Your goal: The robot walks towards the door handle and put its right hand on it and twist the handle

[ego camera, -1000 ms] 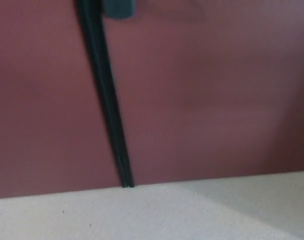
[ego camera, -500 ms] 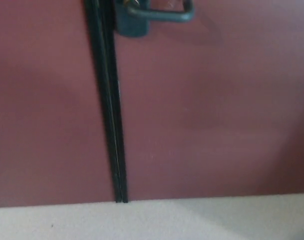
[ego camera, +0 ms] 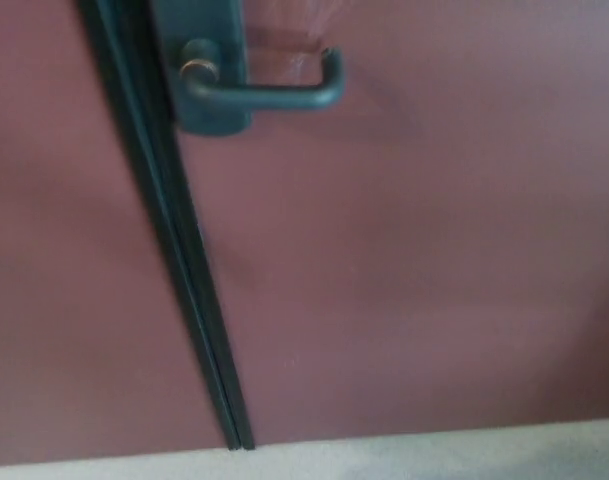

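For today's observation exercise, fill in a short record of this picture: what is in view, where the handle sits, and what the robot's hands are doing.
door: reddish-brown panel filling most of the view
handle: dark lever near the top, pointing to picture right from its plate
door edge: dark strip running down to the floor
floor: pale band along the bottom
robot's hands: neither in view
handle touched: no

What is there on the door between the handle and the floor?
Nothing: in the head view, only bare reddish door panel lies between the door handle and the floor.
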Motion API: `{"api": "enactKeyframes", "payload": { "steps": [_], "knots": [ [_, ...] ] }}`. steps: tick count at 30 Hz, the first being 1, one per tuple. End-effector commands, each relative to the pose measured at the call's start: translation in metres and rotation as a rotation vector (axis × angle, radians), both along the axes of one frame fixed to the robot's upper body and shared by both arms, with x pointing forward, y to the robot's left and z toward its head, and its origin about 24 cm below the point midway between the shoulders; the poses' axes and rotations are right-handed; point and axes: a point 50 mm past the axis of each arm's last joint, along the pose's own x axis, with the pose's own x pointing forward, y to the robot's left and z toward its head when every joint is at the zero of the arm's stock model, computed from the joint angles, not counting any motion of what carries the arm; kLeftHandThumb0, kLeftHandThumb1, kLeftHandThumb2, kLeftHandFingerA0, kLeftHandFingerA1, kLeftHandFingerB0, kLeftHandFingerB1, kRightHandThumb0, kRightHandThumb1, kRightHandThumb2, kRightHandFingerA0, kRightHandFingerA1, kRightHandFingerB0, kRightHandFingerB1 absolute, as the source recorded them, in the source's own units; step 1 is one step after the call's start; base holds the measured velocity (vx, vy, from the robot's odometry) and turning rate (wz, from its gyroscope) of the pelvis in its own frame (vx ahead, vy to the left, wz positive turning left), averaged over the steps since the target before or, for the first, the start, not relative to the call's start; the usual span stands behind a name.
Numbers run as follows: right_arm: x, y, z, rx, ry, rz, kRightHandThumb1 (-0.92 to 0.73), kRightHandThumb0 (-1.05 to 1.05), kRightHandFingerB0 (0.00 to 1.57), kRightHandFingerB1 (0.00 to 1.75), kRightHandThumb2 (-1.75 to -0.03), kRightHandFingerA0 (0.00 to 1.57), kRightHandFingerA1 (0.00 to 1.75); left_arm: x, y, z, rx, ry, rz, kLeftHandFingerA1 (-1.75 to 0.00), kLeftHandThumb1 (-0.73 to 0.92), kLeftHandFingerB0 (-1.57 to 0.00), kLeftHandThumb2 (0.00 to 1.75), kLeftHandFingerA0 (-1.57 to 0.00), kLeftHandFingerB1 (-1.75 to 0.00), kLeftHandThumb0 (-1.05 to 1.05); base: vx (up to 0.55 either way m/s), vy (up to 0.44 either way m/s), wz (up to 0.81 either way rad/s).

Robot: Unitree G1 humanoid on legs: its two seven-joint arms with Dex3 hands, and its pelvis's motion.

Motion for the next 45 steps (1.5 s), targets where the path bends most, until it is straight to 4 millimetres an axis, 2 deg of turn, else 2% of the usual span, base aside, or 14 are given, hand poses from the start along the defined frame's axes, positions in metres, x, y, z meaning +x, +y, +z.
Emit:
{"api": "enactKeyframes", "payload": {
  "steps": [1, 6, 7, 17, 19, 23, 33, 34, 43, 45],
  "knots": [
    [-0.004, 0.0012, -0.0015, 0.016, 0.011, -0.007, -0.48, -0.41, 0.4, 0.44, -0.71, 0.57, 0.51, -0.0049, 0.0017, -0.0003, -0.011, 0.009, 0.009, -0.54, 0.61, -0.43, 0.58, -0.64, -0.4, -0.2, 0.19, 0.025, -0.07],
    [-0.0043, 0.0036, -0.0026, 0.02, 0.016, -0.011, -0.48, -0.4, 0.4, 0.43, -0.7, 0.61, 0.52, -0.0038, 0.0032, 0.0002, 0.002, 0.014, 0.018, -0.54, 0.61, -0.44, 0.58, -0.65, -0.4, -0.2, 0.2, 0.119, -0.11],
    [-0.0044, 0.0037, -0.0027, 0.02, 0.017, -0.009, -0.57, -0.33, 0.46, 0.35, -0.56, 0.69, 0.44, -0.0037, 0.0032, 0.0002, 0.002, 0.015, 0.017, -0.54, 0.61, -0.44, 0.58, -0.65, -0.4, -0.2, 0.27, 0.188, -0.01],
    [-0.0045, 0.0049, -0.0033, 0.028, 0.016, -0.017, -0.58, -0.32, 0.45, 0.35, -0.57, 0.71, 0.45, -0.0031, 0.0034, 0.0011, 0.0, 0.005, 0.006, -0.53, 0.61, -0.46, 0.58, -0.63, -0.41, -0.2, 0.23, 0.179, 0.02],
    [-0.0046, 0.0046, -0.0035, 0.027, 0.024, -0.016, -0.57, -0.33, 0.45, 0.35, -0.57, 0.7, 0.45, -0.0029, 0.0036, 0.0011, -0.003, 0.003, 0.012, -0.55, 0.61, -0.46, 0.58, -0.67, -0.41, -0.19, 0.13, 0.016, 0.08],
    [-0.0076, 0.0051, -0.0036, 0.029, 0.02, -0.01, -0.57, -0.33, 0.45, 0.35, -0.57, 0.7, 0.45, -0.002, 0.0042, 0.0016, -0.007, 0.008, 0.005, -0.53, 0.61, -0.46, 0.58, -0.63, -0.41, -0.19, 0.1, -0.088, -0.02],
    [-0.0081, 0.0077, -0.0044, 0.029, 0.023, 0.002, -0.57, -0.33, 0.44, 0.35, -0.56, 0.69, 0.45, -0.0029, 0.0055, 0.0023, 0.006, 0.013, -0.016, -0.53, 0.61, -0.47, 0.58, -0.64, -0.41, -0.19, 0.04, 0.129, 0.01],
    [-0.0076, 0.0081, -0.0044, 0.029, 0.022, 0.002, -0.48, -0.42, 0.38, 0.43, -0.71, 0.63, 0.54, -0.0026, 0.0055, 0.0023, 0.006, 0.014, -0.014, -0.54, 0.61, -0.47, 0.58, -0.65, -0.41, -0.19, 0.04, 0.177, -0.08],
    [-0.0078, 0.0078, -0.0044, 0.034, 0.019, -0.003, -0.48, -0.42, 0.39, 0.43, -0.71, 0.62, 0.53, -0.0026, 0.005, 0.0022, 0.009, 0.011, -0.017, -0.54, 0.61, -0.47, 0.58, -0.65, -0.41, -0.19, 0.03, 0.261, 0.01],
    [-0.0087, 0.0091, -0.0053, 0.045, 0.025, -0.01, -0.48, -0.41, 0.38, 0.43, -0.71, 0.56, 0.52, -0.0011, 0.0056, 0.0026, 0.001, 0.014, -0.014, -0.54, 0.61, -0.47, 0.58, -0.66, -0.42, -0.19, 0.09, 0.082, 0.08]
  ]
}}
